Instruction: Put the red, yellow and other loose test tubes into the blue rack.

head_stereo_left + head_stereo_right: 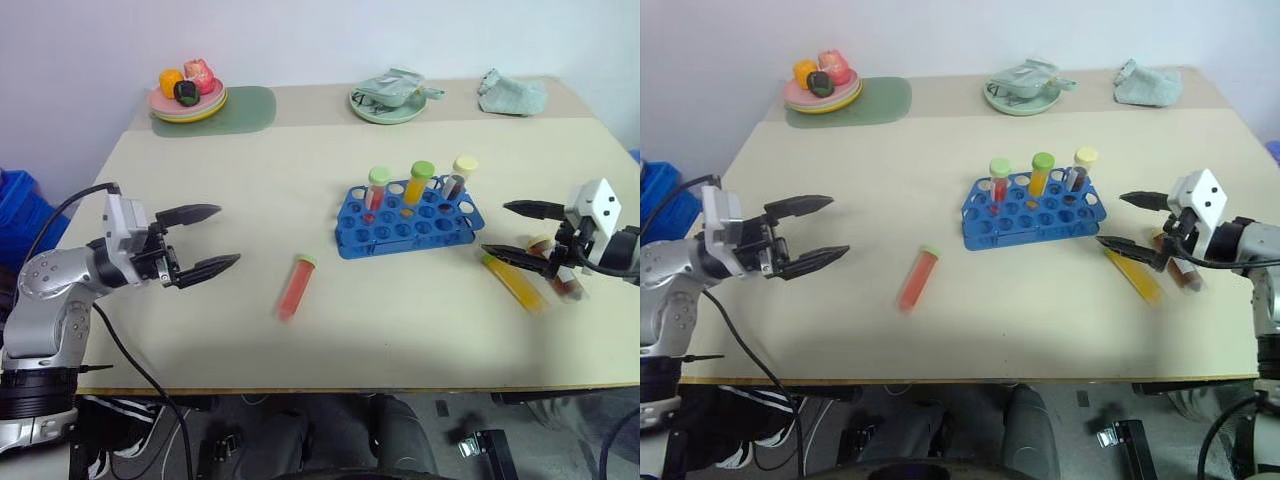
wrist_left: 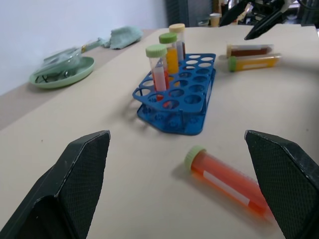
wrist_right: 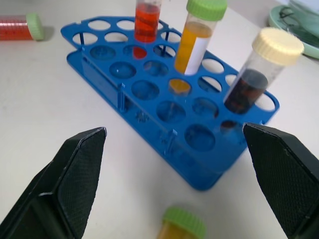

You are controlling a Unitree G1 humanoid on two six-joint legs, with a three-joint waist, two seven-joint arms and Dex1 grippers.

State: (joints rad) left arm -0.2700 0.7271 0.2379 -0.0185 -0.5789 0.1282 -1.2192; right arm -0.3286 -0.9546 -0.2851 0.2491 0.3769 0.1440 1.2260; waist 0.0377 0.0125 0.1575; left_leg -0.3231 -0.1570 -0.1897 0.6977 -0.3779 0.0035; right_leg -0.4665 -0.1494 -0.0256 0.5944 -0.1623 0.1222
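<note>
Currently the left gripper (image 1: 205, 240) hangs above the beige tabletop (image 1: 250, 190) at about nine o'clock from the bright blue plastic rack with its grid of round holes (image 1: 409, 220), its two black fingers spread wide, pointing roughly level toward the table's middle and holding nothing. The right gripper (image 1: 510, 231) hovers at about three o'clock from that rack, fingers likewise wide apart and empty, aimed inward and tipped slightly downward.

Three capped clear tubes stand upright in the rack's second-farthest row: one with red liquid and a light-green cap (image 1: 377, 187), one with yellow-orange liquid and a green cap (image 1: 419, 183), and one with dark-red liquid and a pale-yellow cap (image 1: 459, 177). The remaining holes are empty.

A loose red tube with a light-green cap (image 1: 295, 286) lies on its side on the table at about seven o'clock from the rack, between the rack and the left gripper. A loose yellow tube with a green cap (image 1: 514, 282) lies flat at about four o'clock from the rack, under the right gripper, and a loose dark-red tube with a pale cap (image 2: 249, 50) lies just beside it.
</note>
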